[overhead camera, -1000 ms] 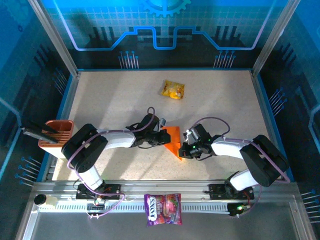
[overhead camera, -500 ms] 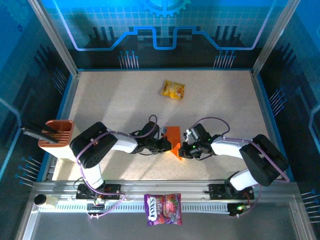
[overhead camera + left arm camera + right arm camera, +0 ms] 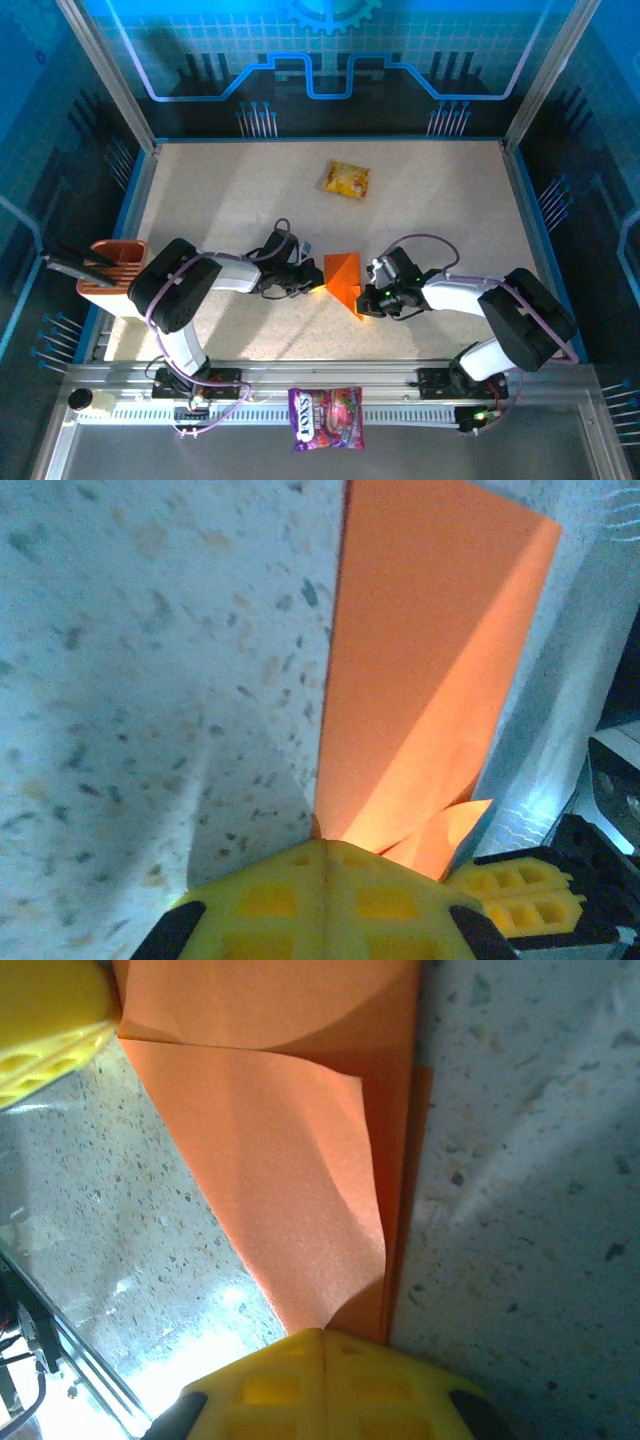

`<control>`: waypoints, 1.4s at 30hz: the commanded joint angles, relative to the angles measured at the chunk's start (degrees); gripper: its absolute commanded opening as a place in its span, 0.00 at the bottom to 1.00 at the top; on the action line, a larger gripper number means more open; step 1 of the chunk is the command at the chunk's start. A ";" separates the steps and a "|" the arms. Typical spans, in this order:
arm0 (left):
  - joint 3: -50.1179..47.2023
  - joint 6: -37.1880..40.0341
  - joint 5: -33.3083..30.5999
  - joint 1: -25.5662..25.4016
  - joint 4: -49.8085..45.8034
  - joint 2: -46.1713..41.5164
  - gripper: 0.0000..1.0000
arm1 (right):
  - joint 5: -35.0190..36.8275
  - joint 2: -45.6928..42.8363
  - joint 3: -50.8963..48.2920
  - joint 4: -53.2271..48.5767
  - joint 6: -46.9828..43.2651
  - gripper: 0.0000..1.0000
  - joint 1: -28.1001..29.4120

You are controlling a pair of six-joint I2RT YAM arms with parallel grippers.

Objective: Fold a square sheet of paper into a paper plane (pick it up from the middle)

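The square sheet of paper [image 3: 344, 276] is bright orange and folded into a narrow wedge whose point faces the near edge. It sits mid-table between both arms. My left gripper [image 3: 316, 286] is at its left edge. In the left wrist view the shut yellow tips [image 3: 325, 852] meet the paper [image 3: 420, 660], which rises away from them. My right gripper [image 3: 366, 302] is at the near point. In the right wrist view its tips [image 3: 322, 1338] are shut where the layered paper [image 3: 290, 1190] comes out of them. The paper plane as a finished dart is not in view.
A glossy yellow snack packet [image 3: 346, 180] lies farther back on the speckled table [image 3: 220, 200]. A purple printed bag [image 3: 326, 418] rests on the front rail. An orange-brown holder [image 3: 112, 272] with a dark tool stands at the left edge.
My left gripper came forward over the paper, then drew back left to its edge. The paper stayed about as wide, with more of its left side uncovered now. The right gripper stayed at the near point.
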 commanded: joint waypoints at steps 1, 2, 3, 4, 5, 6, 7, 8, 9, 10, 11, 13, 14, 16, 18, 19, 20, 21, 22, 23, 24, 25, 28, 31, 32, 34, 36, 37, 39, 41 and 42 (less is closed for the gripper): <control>0.69 2.44 -5.11 1.45 -8.08 -1.34 0.01 | 4.26 1.34 -0.84 -7.38 -2.67 0.03 -0.35; 0.52 2.33 -5.10 1.45 -7.83 -2.20 0.01 | 3.94 0.94 -0.38 -7.75 -3.64 0.03 -0.34; 0.42 2.43 -5.34 1.43 -7.91 -3.31 0.02 | 4.33 0.36 0.41 -8.82 -4.76 0.03 -0.34; 0.42 2.75 -5.63 1.41 -8.06 -4.30 0.03 | 4.66 -0.21 1.07 -9.76 -5.83 0.04 -0.36; 0.42 3.14 -5.77 1.41 -8.23 -5.18 0.04 | 4.56 -0.86 1.77 -10.37 -7.02 0.04 -0.36; 0.46 3.45 -5.95 1.45 -8.63 -6.04 0.05 | 4.07 -1.73 2.35 -10.71 -8.09 0.06 -0.36; 0.47 3.53 -6.00 1.37 -8.61 -6.79 0.06 | 3.62 -2.76 2.84 -10.70 -8.74 0.07 -0.34; 0.23 3.38 -5.83 1.37 -7.99 -7.42 0.07 | 2.72 -4.02 3.09 -9.83 -9.17 0.09 -0.34; -0.26 2.94 -5.41 1.29 -6.90 -8.00 0.08 | 2.05 -5.74 3.16 -8.85 -9.46 0.12 -0.43; -0.65 2.60 -5.12 1.28 -5.97 -8.61 0.10 | 2.78 -7.28 3.54 -8.86 -9.30 0.16 -0.45; -1.08 2.28 -4.93 1.28 -5.26 -9.00 0.12 | 4.23 -8.68 3.88 -9.26 -9.08 0.23 -0.52; -1.34 1.84 -4.68 1.28 -4.20 -9.44 0.19 | 6.36 -10.60 4.37 -9.76 -8.43 0.31 -1.67; -1.21 1.74 -4.34 1.30 -3.99 -9.28 0.23 | 6.62 -10.91 4.49 -9.64 -7.84 0.34 -2.76; -0.27 1.49 -2.43 1.39 -3.54 -7.89 0.32 | 5.26 -10.65 4.19 -7.93 -6.73 0.41 -4.89; 0.43 0.55 -1.14 1.31 -2.47 -6.33 0.36 | 2.46 -8.89 4.40 -6.13 -6.05 0.43 -6.91; 0.29 -0.34 -0.95 1.36 -1.54 -5.95 0.39 | 1.08 -8.00 4.70 -5.37 -5.85 0.43 -7.44; 0.11 -0.90 -0.77 1.37 -0.53 -5.66 0.41 | 0.11 -6.99 5.02 -5.12 -5.78 0.43 -7.81; 0.11 -1.36 -0.44 1.42 0.36 -5.24 0.42 | -0.20 -6.12 5.45 -5.13 -5.53 0.43 -7.87; 0.40 -1.47 0.03 1.45 0.76 -4.80 0.42 | -0.22 -5.55 5.68 -5.17 -5.36 0.43 -7.92; 0.81 -1.56 0.62 1.45 1.00 -4.29 0.42 | -0.10 -5.13 5.68 -5.19 -5.25 0.43 -7.92; 1.01 -1.79 1.23 1.45 1.53 -3.86 0.43 | 0.01 -4.90 5.71 -5.18 -5.17 0.43 -8.04; 1.08 -2.07 1.78 1.47 2.33 -3.55 0.43 | 0.06 -4.73 5.64 -5.19 -5.08 0.43 -8.01; 1.68 -2.24 3.14 1.50 3.09 -2.53 0.43 | 0.16 -4.95 5.18 -5.10 -4.99 0.43 -8.01; 2.81 -2.02 4.86 1.45 2.93 -1.01 0.43 | 1.12 -6.30 4.33 -5.00 -4.82 0.45 -8.00; 2.94 -2.28 5.41 1.45 3.53 -0.51 0.42 | 1.86 -6.78 4.22 -5.30 -4.72 0.45 -8.01; 3.36 -2.33 6.24 1.45 3.95 0.26 0.42 | 2.49 -7.44 4.20 -6.10 -4.96 0.44 -8.01; 4.39 -2.30 7.86 1.45 3.83 1.26 0.40 | 2.85 -7.89 4.28 -6.72 -5.14 0.44 -8.00; 4.79 -2.18 8.34 1.45 3.70 1.70 0.39 | 3.09 -8.05 4.19 -6.93 -5.25 0.44 -8.00; 5.39 -2.13 9.46 1.45 3.87 2.32 0.38 | 3.29 -8.73 3.82 -6.95 -5.42 0.42 -8.01; 6.44 -1.60 10.65 1.50 3.23 2.96 0.37 | 3.73 -9.79 3.53 -6.95 -5.73 0.42 -8.01; 6.80 -1.51 10.93 1.50 3.16 3.21 0.37 | 4.28 -10.37 3.30 -7.03 -5.69 0.42 -8.01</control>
